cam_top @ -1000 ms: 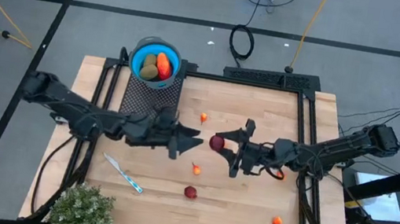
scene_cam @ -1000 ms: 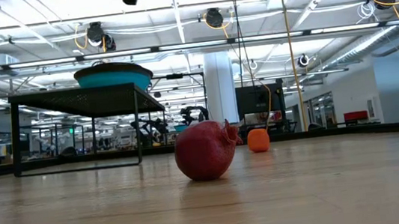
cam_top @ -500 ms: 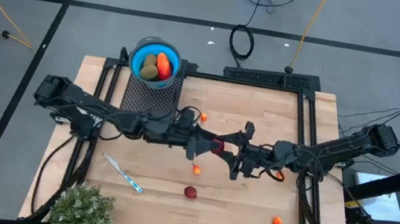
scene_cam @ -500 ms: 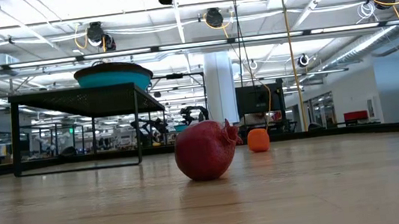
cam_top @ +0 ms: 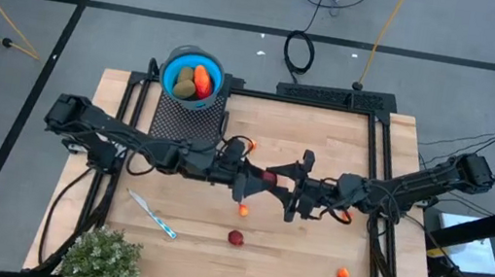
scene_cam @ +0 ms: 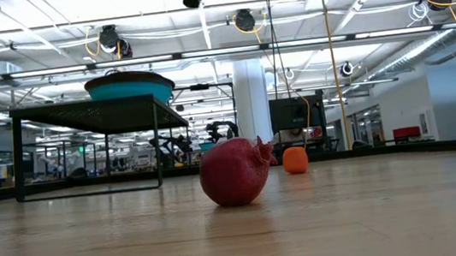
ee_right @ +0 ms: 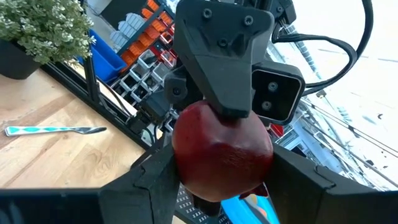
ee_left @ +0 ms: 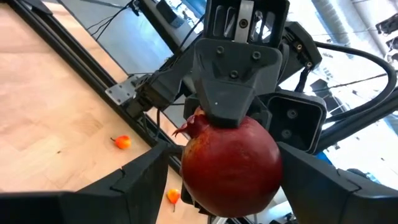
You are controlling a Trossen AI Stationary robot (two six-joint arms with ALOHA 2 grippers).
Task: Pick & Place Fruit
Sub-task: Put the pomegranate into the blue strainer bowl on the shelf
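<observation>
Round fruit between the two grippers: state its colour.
Dark red round fruit, seen best in the left wrist view.

A dark red pomegranate [ee_left: 230, 163], a blue bowl [cam_top: 193, 73], small orange fruits [cam_top: 341, 273], a green plant [cam_top: 102, 259].

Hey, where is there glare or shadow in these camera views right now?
Low view: the ceiling lamps glare; the resting pomegranate throws a faint shadow on the table. Right wrist view: the background behind the held pomegranate is washed-out white. High view: even light, no hard shadows on the table.
</observation>
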